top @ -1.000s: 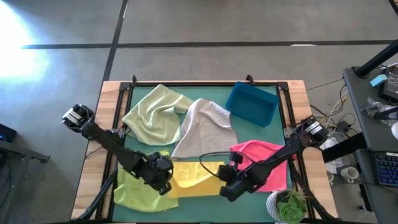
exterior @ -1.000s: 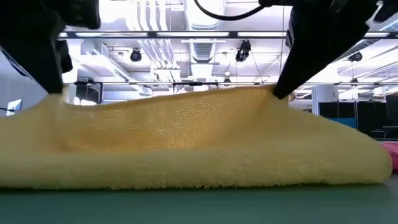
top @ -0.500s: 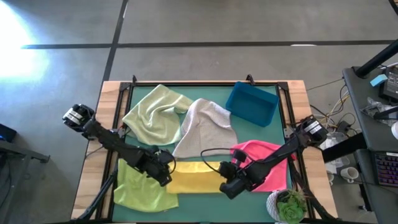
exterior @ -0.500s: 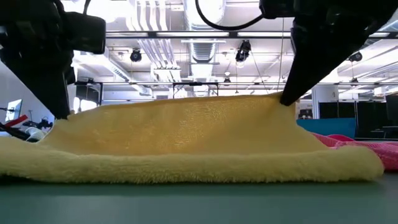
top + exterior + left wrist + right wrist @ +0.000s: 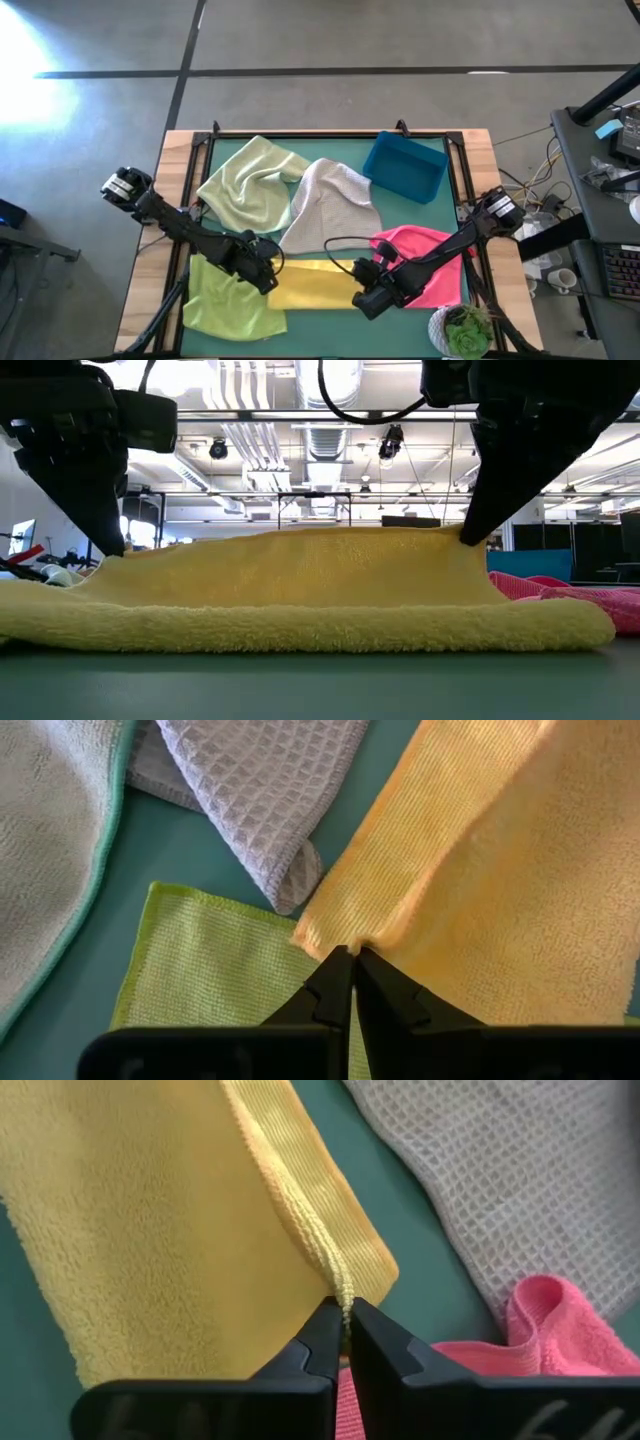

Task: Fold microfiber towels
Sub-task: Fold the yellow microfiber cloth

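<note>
I have the left gripper and right gripper clamped on the yellow towel's two corners (long axis left-right between them).

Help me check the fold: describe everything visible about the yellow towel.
The yellow towel is a soft, fluffy-looking cloth lying as a long folded band on the green table, near its front edge. Its upper layer is lifted at two corners: the left gripper pinches one, the right gripper the other, both shut on the fabric. One end lies beside or over the lime green towel; the other lies near the pink towel.
</note>
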